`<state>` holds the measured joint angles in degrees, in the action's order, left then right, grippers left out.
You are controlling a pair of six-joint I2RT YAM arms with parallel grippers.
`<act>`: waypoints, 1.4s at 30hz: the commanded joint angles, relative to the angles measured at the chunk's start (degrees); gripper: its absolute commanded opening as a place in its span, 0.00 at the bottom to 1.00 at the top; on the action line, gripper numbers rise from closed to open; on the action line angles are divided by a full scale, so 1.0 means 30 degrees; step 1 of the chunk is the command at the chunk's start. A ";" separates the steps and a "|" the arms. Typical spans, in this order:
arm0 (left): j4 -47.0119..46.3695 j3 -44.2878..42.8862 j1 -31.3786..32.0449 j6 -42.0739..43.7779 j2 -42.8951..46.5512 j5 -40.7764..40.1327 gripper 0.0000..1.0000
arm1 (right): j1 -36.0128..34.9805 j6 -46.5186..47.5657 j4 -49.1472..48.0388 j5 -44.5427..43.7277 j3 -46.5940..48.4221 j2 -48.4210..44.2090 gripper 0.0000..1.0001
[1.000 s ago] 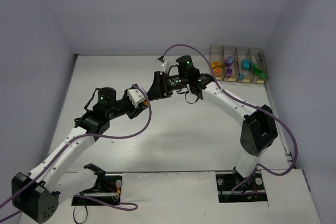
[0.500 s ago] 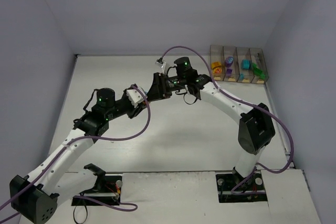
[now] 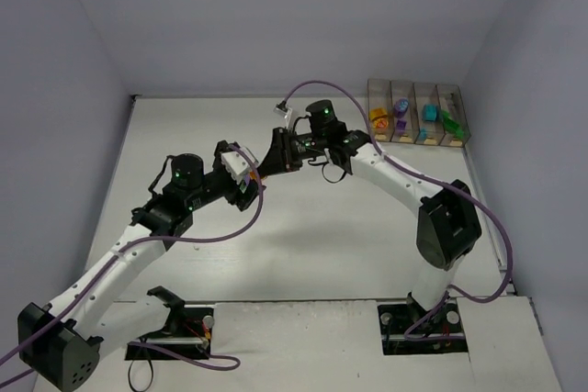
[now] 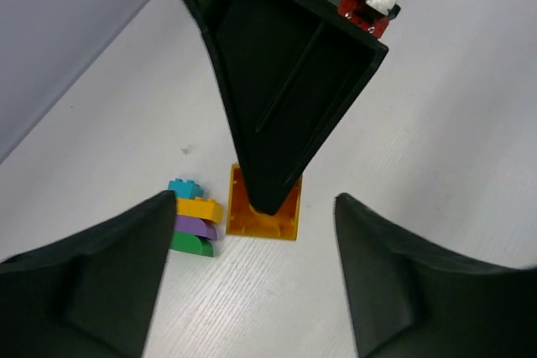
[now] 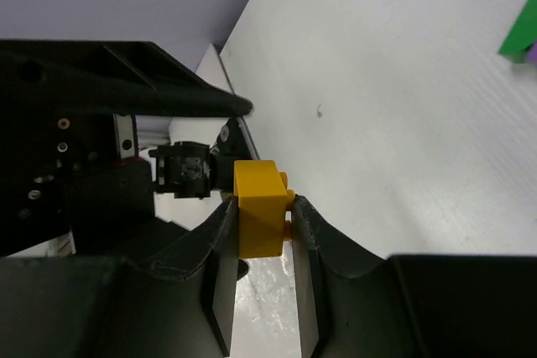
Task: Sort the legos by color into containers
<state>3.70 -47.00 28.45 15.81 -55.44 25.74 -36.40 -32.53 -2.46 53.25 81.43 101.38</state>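
Over the middle of the table (image 3: 184, 126) we've got the right gripper (image 5: 262, 207) clamped tight on 1 yellow lego (image 5: 257, 215), squeezed between both fingers. Our left gripper (image 4: 254, 200) sits right up against it, fingers spread wide apart either side of that yellow lego and not gripping it. A stack of 4 legos (image 4: 193, 220) (teal, yellow, purple, green) rests on the table at its 9 o'clock. From above, the 4 containers (image 3: 418, 113) are side by side, up at 1 o'clock, each with color-matched pieces inside.
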 commanded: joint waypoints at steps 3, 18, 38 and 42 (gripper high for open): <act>-0.2495 -0.0123 0.0039 -0.3449 -0.0503 -0.1808 0.78 | 0.2812 0.1495 -0.0763 -0.1603 0.0045 -0.0337 0.00; 0.2807 -0.0418 -0.0253 -1.2242 -0.0592 -0.6232 0.80 | 1.1017 0.8177 -0.0645 -1.5993 0.4606 0.3960 0.00; 0.4448 -0.0943 -0.1102 -1.4644 -0.2495 -0.7786 0.80 | 1.1900 0.9379 -0.0499 -1.4324 1.0622 0.9333 0.63; 0.4449 -0.1177 -0.1396 -1.5085 -0.3256 -0.7730 0.80 | 1.1871 0.9263 -0.0411 -1.4091 0.9484 0.8192 0.65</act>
<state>17.85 -47.03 25.04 -27.31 -64.16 3.49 -0.78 -5.43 -1.52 9.50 110.52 132.66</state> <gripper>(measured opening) 0.798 0.650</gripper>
